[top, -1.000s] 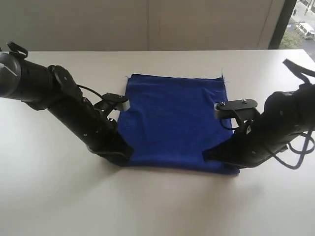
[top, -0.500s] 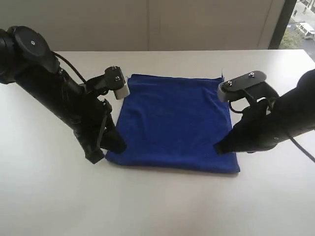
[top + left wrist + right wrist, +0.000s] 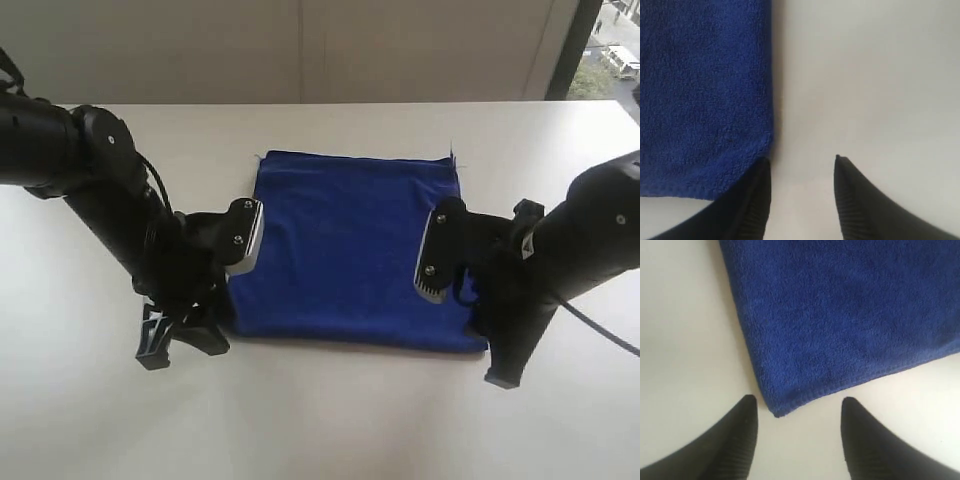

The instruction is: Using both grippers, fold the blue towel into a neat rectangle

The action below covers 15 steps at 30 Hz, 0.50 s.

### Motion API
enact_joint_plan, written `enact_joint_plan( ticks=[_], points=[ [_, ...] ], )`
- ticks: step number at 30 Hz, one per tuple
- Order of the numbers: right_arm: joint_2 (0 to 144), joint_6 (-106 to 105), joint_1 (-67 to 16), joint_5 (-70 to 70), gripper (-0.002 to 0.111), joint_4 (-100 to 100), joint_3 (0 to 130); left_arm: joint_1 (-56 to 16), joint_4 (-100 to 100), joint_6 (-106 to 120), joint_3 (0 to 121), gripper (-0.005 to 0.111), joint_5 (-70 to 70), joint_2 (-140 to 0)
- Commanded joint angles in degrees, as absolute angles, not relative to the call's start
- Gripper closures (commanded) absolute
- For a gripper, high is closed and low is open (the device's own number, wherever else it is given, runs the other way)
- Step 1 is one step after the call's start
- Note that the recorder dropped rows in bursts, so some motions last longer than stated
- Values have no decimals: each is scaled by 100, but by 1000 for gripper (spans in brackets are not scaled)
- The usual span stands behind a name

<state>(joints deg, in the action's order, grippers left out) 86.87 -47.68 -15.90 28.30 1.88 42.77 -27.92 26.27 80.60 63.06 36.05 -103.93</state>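
The blue towel (image 3: 345,250) lies flat on the white table as a doubled, nearly square sheet. My left gripper (image 3: 180,348) hangs open just off the towel's near left corner. In the left wrist view the left gripper (image 3: 800,157) has only bare table between its fingers, and the blue towel (image 3: 705,90) ends beside one fingertip. My right gripper (image 3: 500,375) is open by the near right corner. In the right wrist view the blue towel's (image 3: 840,315) corner points into the open gap of the right gripper (image 3: 797,398), held by neither finger.
The white table (image 3: 330,420) runs wide in front of the towel and to both sides. A pale wall (image 3: 300,50) stands behind its far edge, with a window strip at the far right.
Both grippers were shut at the towel's near corners, then lifted. Now both are open, pulled back just past the near edge, and the towel lies released and flat.
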Motion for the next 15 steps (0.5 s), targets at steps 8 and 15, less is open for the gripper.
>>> enact_joint_plan(
  ticks=[8,15],
  points=[
    [9235,-4912,-1594,2467,41,303,4257,-2809,2701,8152,6268,59,3386,-10500],
    [9290,-4912,-1594,2477,41,303,4257,-2809,2701,8403,6268,59,3196,-10500]
  ],
)
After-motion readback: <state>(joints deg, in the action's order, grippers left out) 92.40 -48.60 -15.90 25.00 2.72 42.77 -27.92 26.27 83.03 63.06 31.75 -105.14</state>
